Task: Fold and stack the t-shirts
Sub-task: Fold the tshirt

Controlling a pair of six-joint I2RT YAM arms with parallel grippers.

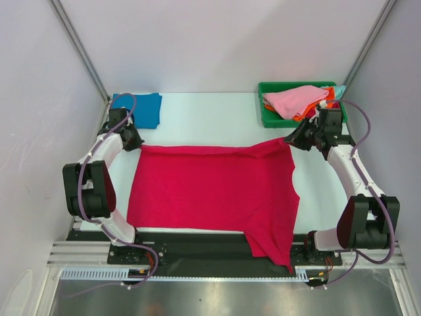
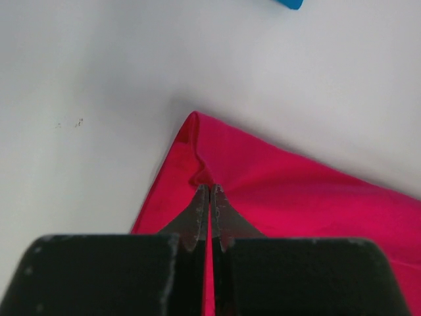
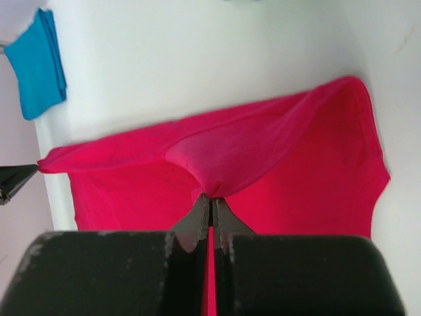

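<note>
A crimson t-shirt lies spread across the middle of the table, one sleeve hanging over the near edge. My left gripper is shut on its far left corner; in the left wrist view the gripper pinches the crimson t-shirt. At the far right corner my right gripper is shut on the cloth, and the right wrist view shows that gripper bunching the crimson t-shirt and lifting it slightly. A folded blue t-shirt lies at the far left.
A green bin at the far right holds a pink t-shirt over orange and light blue cloth. The blue t-shirt also appears in the right wrist view. White walls close in on both sides.
</note>
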